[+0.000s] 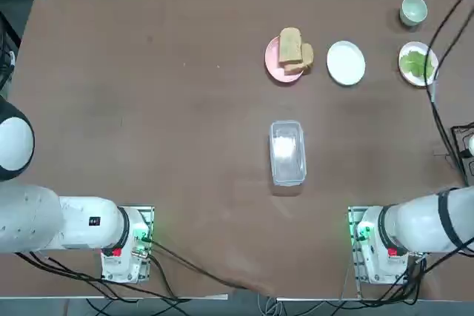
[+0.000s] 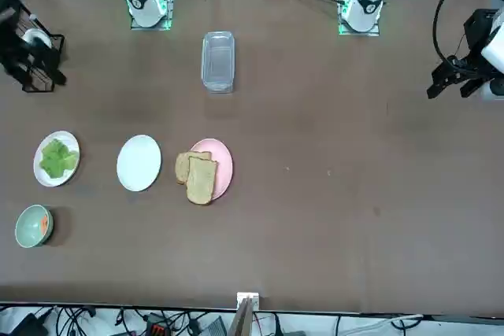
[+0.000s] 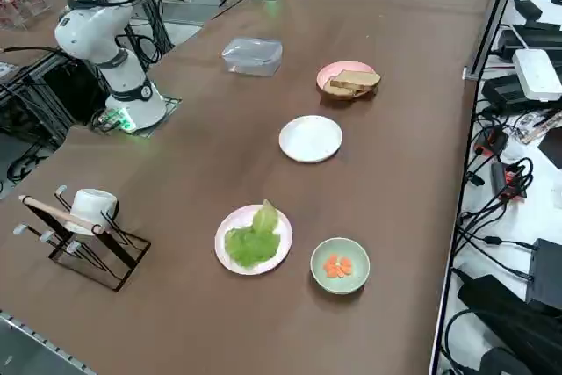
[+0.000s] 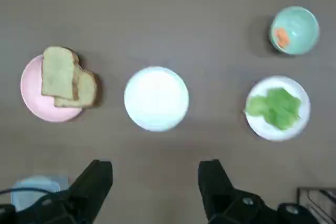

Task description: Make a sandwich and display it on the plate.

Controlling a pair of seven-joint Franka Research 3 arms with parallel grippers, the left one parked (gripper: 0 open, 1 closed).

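Sandwich not assembled: two tan bread slices (image 1: 294, 52) with brown crusts lie overlapping on a pink plate (image 1: 272, 61), one hanging over its rim. White plate (image 1: 346, 62) is small, round, plain and bare, just beside the pink plate, between it and the lettuce plate (image 1: 417, 64). That third plate holds green lettuce leaves (image 3: 253, 239). A pale green bowl (image 1: 413, 10) with small orange-red pieces inside sits near the lettuce plate, on the side away from the robot. A clear lidded plastic box (image 1: 287, 152) sits mid-table, between the robot and the pink plate.

Right gripper (image 4: 155, 184) hangs high above the table, pointing down, fingers (image 4: 94, 182) spread wide, nothing between them. In the wrist view the white plate sits roughly centred ahead of the gap between the fingers, well apart from them; bread plate to one side, lettuce plate and bowl to the other. A dark wire rack (image 3: 83, 243) with a white cup stands near the table edge at the robot's right.
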